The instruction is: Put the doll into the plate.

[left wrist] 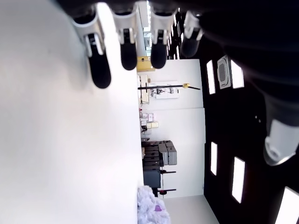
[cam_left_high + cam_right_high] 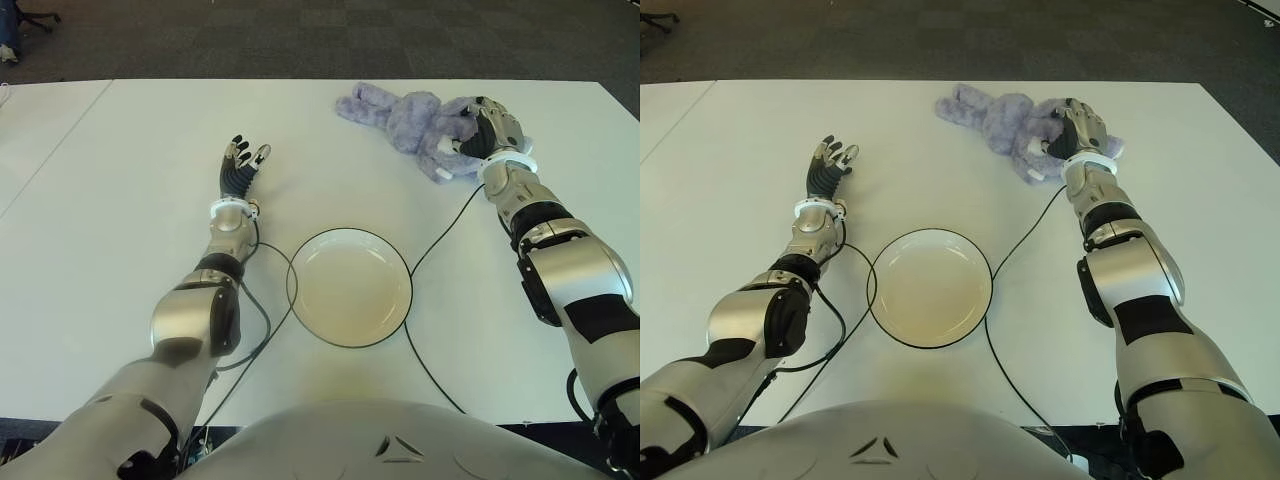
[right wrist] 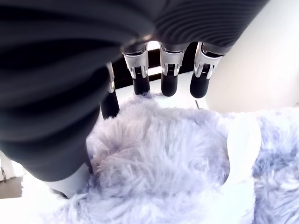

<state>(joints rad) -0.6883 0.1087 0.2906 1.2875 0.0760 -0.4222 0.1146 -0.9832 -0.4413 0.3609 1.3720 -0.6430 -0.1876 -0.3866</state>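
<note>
From the head camera, the purple doll [image 2: 410,122] is seen lying on the white table [image 2: 120,180], well beyond the empty plate [image 2: 349,287]; the right hand [image 2: 487,130] is laid over one end of it. The left hand [image 2: 240,165] is shown left of the plate, fingers spread and holding nothing. In the right wrist view, the fingers [image 3: 169,84] are extended over the fur, not closed around it.

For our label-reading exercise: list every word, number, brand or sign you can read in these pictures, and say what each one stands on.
There is no readable text.
The doll, under the right hand: no tag or lettering visible.
The plate: plain, unmarked.
The table, where the left hand shows to the left of the plate: no writing.
The robot's chest: a small triangular mark only, no letters.
Room furniture in the left wrist view: too small to read.
</note>
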